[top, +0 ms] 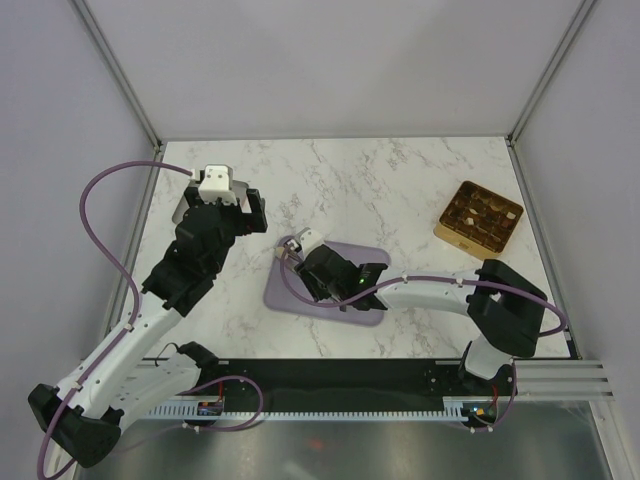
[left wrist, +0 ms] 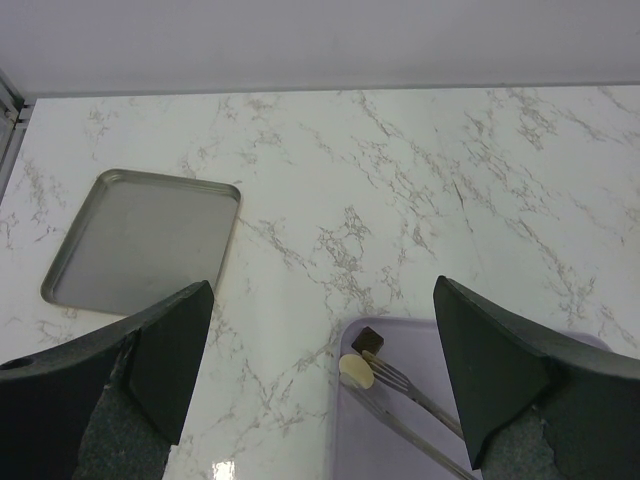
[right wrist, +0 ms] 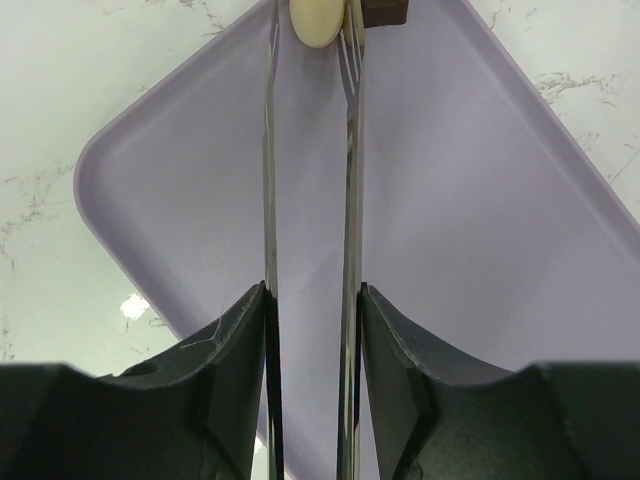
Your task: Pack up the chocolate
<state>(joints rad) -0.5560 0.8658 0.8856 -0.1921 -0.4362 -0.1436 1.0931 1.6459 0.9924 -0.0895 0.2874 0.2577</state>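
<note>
A cream-white chocolate (right wrist: 318,20) and a dark brown chocolate (right wrist: 385,10) lie at the far-left corner of the lilac tray (right wrist: 470,200). My right gripper (right wrist: 312,330) is shut on the metal tongs (right wrist: 350,180), whose two tips sit on either side of the cream piece; the dark piece is just outside one tip. The left wrist view shows the same cream piece (left wrist: 356,371), dark piece (left wrist: 367,340) and tongs (left wrist: 410,390). My left gripper (left wrist: 325,370) is open and empty, hovering above the table left of the lilac tray (top: 370,258). The gold compartmented box (top: 478,218) stands at the right.
A grey metal tray (left wrist: 140,240) lies on the marble table at the left, under my left arm (top: 190,260). The right arm (top: 440,292) stretches from the right across the lilac tray. Frame posts stand at the back corners.
</note>
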